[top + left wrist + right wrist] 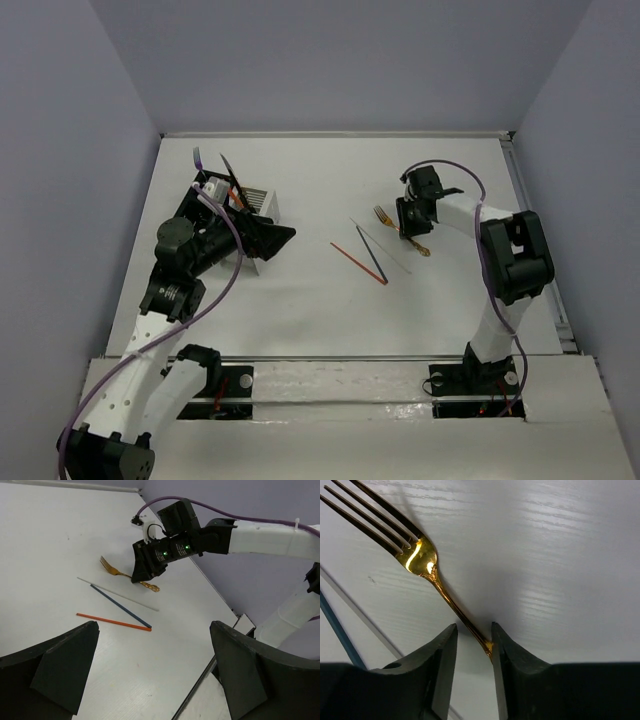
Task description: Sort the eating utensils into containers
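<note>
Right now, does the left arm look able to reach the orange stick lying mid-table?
Probably yes: the left gripper is open and faces the orange stick across bare table, with nothing between them.

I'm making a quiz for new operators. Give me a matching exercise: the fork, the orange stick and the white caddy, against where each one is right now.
Things:
1. gold fork
2. orange stick
3. white caddy

Places:
A. far left, beside the left arm
B. flat on the table, nothing gripping it
C. handle between the jaws of the right gripper

Pairs: 1-C, 2-B, 3-A
</note>
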Tool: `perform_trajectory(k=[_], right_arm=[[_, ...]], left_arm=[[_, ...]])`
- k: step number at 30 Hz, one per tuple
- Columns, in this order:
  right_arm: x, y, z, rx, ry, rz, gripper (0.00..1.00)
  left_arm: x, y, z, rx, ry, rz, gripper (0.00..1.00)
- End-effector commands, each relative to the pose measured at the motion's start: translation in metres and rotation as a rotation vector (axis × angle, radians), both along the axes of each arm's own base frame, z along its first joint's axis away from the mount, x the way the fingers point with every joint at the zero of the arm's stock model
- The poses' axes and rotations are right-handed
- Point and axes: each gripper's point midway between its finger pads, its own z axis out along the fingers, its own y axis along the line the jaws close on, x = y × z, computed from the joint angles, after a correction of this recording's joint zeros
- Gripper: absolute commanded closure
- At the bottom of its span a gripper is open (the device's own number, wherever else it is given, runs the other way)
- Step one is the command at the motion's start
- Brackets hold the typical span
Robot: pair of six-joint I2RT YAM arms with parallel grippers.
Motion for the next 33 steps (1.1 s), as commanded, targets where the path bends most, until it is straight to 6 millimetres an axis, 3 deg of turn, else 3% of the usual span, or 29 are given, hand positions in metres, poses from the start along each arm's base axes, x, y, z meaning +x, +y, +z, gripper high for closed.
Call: perform_trajectory(k=[1,2,5,8,12,17,18,21,27,29,33], right_arm=[[-0.003,0.018,-0.008,-0.002,0.030,0.050,0.65],[-0.003,0.018,-0.008,-0.003,0.033,0.050,0.73],[-0.002,0.016,-0.009,-0.016,0.034,0.043,0.82],[0.000,0.018,-0.005,0.001,0.006,0.043,0.98],[0.011,0.018,0.015,0.002,-0.062,0.040,1.00],[0.018,0.023,0.056,0.028,-0.202,0.058,1.00],[0.020,0.023,0.076,0.037,-0.252,0.057,1.00],[0.008,0.044,0.112,0.094,-0.351,0.099,1.00],[-0.038,0.108,0.144,0.265,-0.445,0.223,1.00],[-0.054,0.132,0.149,0.310,-0.460,0.274,1.00],[-0.079,0.158,0.154,0.357,-0.470,0.316,1.00]], left_arm=[[0.000,-0.005,0.005,-0.033,-0.023,-0.027,0.06],[0.001,-0.005,0.003,-0.034,-0.018,-0.025,0.06],[0.006,-0.006,-0.001,-0.042,0.003,-0.016,0.07],[0.009,-0.005,-0.007,-0.064,0.029,0.001,0.08],[0.016,-0.011,-0.012,-0.093,0.069,-0.002,0.10],[0.019,-0.022,-0.010,-0.124,0.089,-0.010,0.15],[0.019,-0.025,-0.007,-0.127,0.085,-0.014,0.17],[0.023,-0.037,-0.012,-0.127,0.108,-0.009,0.20],[0.031,-0.072,-0.016,-0.181,0.135,-0.021,0.25],[0.037,-0.080,-0.021,-0.168,0.136,0.008,0.25],[0.049,-0.102,-0.033,-0.142,0.157,0.045,0.27]])
